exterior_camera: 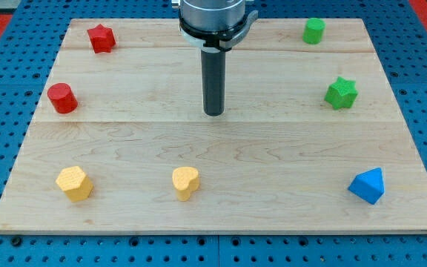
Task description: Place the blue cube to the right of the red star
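The red star (101, 38) lies near the board's top left corner. The only blue block (368, 185) lies near the bottom right corner; it looks like a wedge or tilted cube. My tip (214, 113) rests on the board near its middle, under the dark rod that comes down from the view's top. The tip is far from both: the blue block is down and to the right of it, the red star up and to the left. It touches no block.
A red cylinder (62, 98) lies at the left edge. A green cylinder (314, 30) and a green star (341, 93) lie at the right. A yellow hexagon-like block (75, 183) and a yellow heart (186, 182) lie near the bottom. The wooden board (221, 215) sits on a blue pegboard.
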